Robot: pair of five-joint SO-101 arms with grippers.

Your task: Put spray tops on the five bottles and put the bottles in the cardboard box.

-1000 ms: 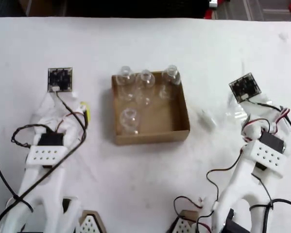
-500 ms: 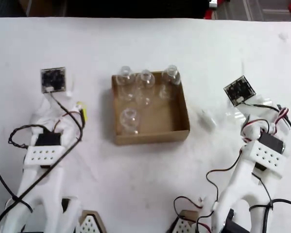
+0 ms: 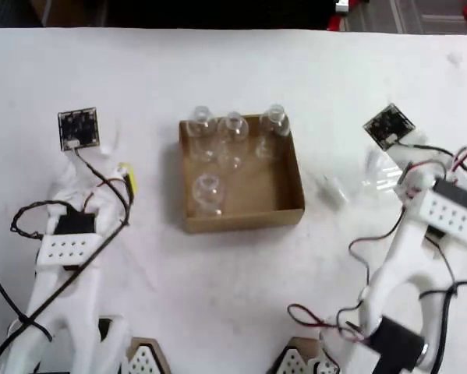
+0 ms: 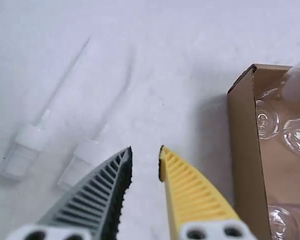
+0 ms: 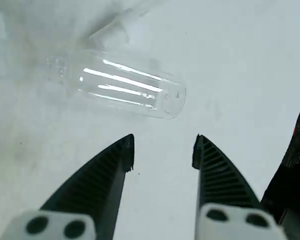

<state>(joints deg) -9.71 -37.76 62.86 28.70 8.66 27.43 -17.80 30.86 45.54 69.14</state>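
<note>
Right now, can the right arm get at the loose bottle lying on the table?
Probably yes. The right gripper is open, and the bottle lies on its side just ahead of it, with bare table between them. A spray top lies beyond the bottle, out of the way.

place: robotics lab | evidence: white table (image 3: 233, 70); loose wiring (image 3: 12, 226)

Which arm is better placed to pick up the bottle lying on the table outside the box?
Right. The right tool is open with the bottle just ahead. The left tool sits on the other side of the cardboard box, by two spray tops.
</note>
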